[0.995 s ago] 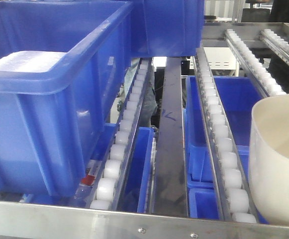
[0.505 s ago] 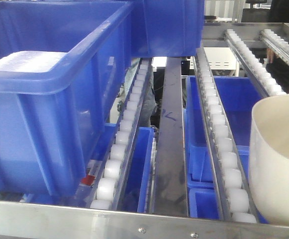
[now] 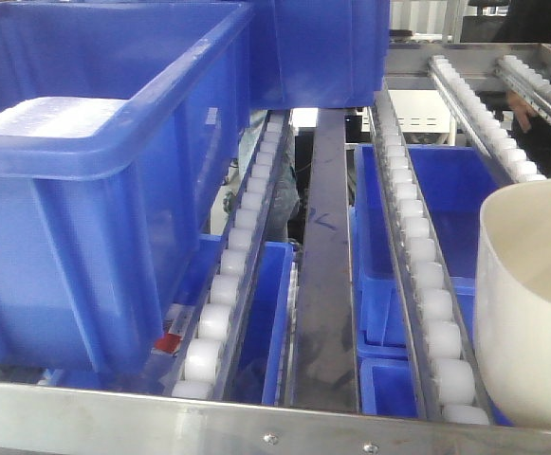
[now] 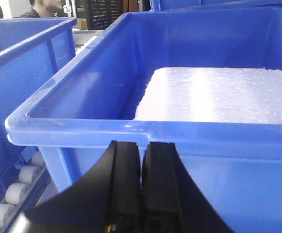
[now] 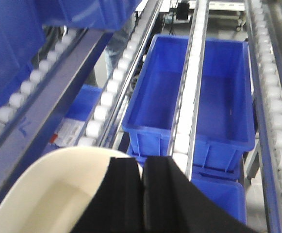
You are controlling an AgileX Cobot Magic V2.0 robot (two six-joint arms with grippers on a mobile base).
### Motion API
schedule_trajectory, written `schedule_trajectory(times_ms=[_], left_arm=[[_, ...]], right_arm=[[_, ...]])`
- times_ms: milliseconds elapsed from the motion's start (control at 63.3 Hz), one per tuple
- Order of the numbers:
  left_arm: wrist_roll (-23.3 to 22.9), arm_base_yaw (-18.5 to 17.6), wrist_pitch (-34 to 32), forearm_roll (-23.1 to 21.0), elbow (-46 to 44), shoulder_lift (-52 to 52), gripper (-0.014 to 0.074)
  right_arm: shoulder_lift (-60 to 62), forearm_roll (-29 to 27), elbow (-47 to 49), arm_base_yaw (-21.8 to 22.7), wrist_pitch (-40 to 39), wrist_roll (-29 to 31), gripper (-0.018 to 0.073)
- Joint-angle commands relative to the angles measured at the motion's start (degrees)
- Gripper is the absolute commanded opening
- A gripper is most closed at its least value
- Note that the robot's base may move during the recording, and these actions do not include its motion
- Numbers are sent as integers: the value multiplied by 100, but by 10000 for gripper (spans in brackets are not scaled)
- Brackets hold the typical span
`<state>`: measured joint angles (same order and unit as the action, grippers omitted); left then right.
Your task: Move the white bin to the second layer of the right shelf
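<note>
Little has shifted since earlier. White bin [image 5: 63, 191] is pinched at its rim by the closed right gripper [image 5: 143, 194] — slippage onto the roller rails [image 5: 189, 97] ahead is risked.

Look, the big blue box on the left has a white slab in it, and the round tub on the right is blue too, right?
Not quite. The tub is cream-white, as the front view shows. The big blue box does hold a white slab.

Front view faces roller rails [image 3: 417, 256]; wrists close overhead.
</note>
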<state>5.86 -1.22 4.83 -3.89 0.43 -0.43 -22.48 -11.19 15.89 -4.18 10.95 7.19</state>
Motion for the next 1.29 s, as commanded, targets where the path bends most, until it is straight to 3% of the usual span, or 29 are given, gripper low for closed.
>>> schedule_trajectory(times_ms=[0, 442, 632, 789, 947, 1279], left_arm=[[-15, 12, -483, -35, 211, -91, 85], [-15, 12, -483, -35, 211, -91, 85], [-15, 12, -483, -35, 211, -91, 85], [-15, 12, -483, -35, 211, -91, 85], [-15, 12, -483, -35, 211, -91, 85], [-15, 12, -483, -35, 211, -91, 85]], right_arm=[[-8, -54, 162, 34, -533, -22, 56], [-8, -54, 162, 34, -501, -22, 56], [279, -27, -269, 34, -1214, -22, 56], [1178, 561, -849, 34, -1448, -166, 56], [2117, 1327, -1494, 34, -1429, -1339, 56], [2388, 1368, -1673, 34, -1095, -1072, 56]])
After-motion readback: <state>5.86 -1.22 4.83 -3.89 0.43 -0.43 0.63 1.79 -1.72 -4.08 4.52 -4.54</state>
